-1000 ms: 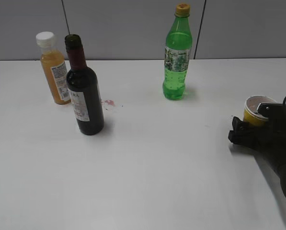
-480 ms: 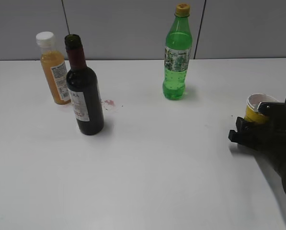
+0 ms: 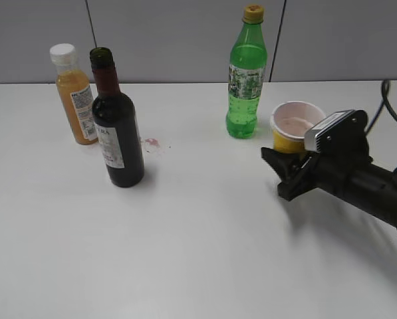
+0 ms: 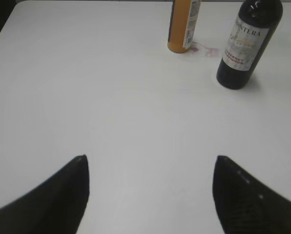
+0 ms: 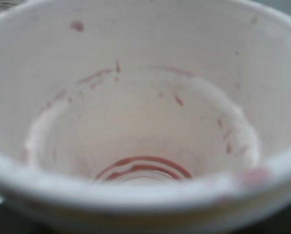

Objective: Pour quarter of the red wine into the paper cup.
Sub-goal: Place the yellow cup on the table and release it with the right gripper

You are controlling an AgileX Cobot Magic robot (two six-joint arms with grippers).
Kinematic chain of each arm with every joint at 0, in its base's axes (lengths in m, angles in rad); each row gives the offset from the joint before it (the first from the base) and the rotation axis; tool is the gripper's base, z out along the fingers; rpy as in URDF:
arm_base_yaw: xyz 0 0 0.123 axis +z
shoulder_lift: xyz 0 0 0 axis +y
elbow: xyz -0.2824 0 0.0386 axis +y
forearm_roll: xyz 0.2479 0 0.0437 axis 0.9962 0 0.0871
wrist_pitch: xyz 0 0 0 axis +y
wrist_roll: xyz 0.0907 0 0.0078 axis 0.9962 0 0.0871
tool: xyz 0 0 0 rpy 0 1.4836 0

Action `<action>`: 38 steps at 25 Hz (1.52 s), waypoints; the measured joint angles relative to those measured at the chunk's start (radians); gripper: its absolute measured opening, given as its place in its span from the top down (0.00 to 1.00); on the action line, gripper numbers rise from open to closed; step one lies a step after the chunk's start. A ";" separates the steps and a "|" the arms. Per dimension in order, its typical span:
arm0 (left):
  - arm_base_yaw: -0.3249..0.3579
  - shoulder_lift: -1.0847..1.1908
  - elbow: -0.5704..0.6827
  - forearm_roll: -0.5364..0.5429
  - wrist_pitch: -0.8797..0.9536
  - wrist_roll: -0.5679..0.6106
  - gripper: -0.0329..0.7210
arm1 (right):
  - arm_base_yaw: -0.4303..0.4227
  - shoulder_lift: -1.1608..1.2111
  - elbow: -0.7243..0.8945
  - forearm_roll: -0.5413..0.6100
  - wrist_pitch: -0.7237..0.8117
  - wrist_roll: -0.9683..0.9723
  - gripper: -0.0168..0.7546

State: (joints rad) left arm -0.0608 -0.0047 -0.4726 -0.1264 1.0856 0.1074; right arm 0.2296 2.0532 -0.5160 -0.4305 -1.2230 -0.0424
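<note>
White tabletop, grey panel wall behind, and the big news is the paper cup (image 3: 296,125): a second ago it sat far out at the right edge, and now it rides up off the table, clamped in the right gripper (image 3: 292,161), carried well in to just beside the green soda bottle (image 3: 245,73). Up close from the right wrist, the cup's white inside shows pink stains and a thin red ring at the bottom, otherwise empty. So the cup is being brought toward the pour, I'd say. The red wine (image 3: 116,123) hasn't budged, standing upright at the left, near the orange juice bottle (image 3: 75,94), with a small pink spill (image 3: 150,142) beside them. The left gripper (image 4: 150,168) hangs wide open over bare table, holding nothing, the wine bottle well ahead of it. Nothing poured yet.
</note>
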 joint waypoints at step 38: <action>0.000 0.000 0.000 -0.001 0.000 0.000 0.18 | 0.108 0.344 -0.513 -0.798 0.011 0.251 0.37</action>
State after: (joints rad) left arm -0.0608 -0.0047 -0.4726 -0.1273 1.0856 0.1074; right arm 0.3374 2.3975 -1.0294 -1.2282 -1.2118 0.2085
